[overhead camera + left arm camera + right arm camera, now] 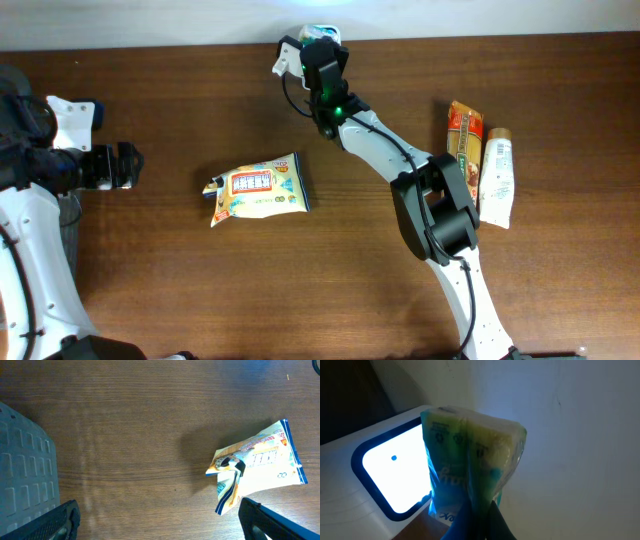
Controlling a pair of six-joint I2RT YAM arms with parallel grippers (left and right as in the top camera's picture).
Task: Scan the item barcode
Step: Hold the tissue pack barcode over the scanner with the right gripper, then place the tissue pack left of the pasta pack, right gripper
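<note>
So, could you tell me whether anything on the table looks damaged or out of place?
Only the yellow and white plastic snack pouch on the brown wooden table: its left end is crumpled and folded. The orange wrapped bar and cream tube lie side by side; nothing spilled.

Green packet [472,455] upright beside lit scanner [390,477]

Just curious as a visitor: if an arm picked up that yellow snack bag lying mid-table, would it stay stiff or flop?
The snack bag would probably flop and crumple: one end is already creased and twisted. It looks thin and puffy, so likely light for its size. Lying flat on the table, it should not roll.
</note>
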